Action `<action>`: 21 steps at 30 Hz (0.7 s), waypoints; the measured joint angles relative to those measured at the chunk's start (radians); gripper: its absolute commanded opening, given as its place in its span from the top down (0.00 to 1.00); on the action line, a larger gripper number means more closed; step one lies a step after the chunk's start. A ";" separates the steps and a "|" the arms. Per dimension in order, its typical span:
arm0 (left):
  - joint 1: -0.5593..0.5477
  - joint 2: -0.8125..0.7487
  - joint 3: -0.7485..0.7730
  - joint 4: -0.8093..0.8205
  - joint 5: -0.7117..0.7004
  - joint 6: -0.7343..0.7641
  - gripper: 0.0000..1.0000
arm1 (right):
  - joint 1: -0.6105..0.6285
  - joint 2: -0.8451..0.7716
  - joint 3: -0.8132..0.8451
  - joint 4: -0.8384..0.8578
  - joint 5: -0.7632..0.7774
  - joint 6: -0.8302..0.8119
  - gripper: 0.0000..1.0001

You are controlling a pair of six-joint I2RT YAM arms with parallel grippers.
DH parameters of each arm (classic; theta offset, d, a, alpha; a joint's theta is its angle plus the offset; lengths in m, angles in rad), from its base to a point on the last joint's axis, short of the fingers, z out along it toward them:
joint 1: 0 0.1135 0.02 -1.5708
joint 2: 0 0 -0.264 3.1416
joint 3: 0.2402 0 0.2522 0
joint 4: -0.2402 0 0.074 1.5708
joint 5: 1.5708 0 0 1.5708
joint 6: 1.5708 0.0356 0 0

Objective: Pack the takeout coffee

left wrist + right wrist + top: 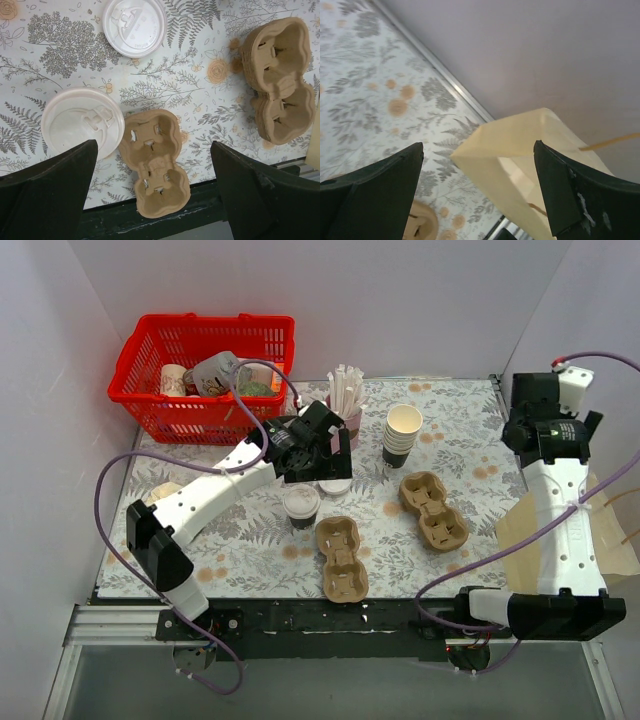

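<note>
Closest to the left wrist camera, the jaws of the left arm stand wide with nothing between them, hanging above the middle of the worktop. The takeout coffee stands upright on the worktop a little left of the middle, its white lid on. It is just beside the far end of a two-cup pulp carrier and not in either pocket. The cup sits off to one side under one finger rather than centred in the gap. A straight descent would likely bring that finger down on the lid, which could pop it or tip the cup. A grip taken high, on the lid's rim alone, might lift the lid and leave the cup behind; how firmly it is pressed on cannot be told. A loose lid lies farther from the near edge and could be taken for the target. The carrier looks light and lies close to the near edge, so pushing the cup into a pocket could shove it toward that edge. A second stack of carriers lies toward the right. The jaws of the right arm are also wide and empty, up by the far right corner above a thin paper bag at the right edge. The bag could buckle or topple if knocked.
</note>
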 measured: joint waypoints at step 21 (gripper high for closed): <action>0.000 -0.150 -0.183 0.041 0.066 -0.053 0.02 | -0.201 -0.147 -0.206 -0.111 -0.291 -0.051 0.85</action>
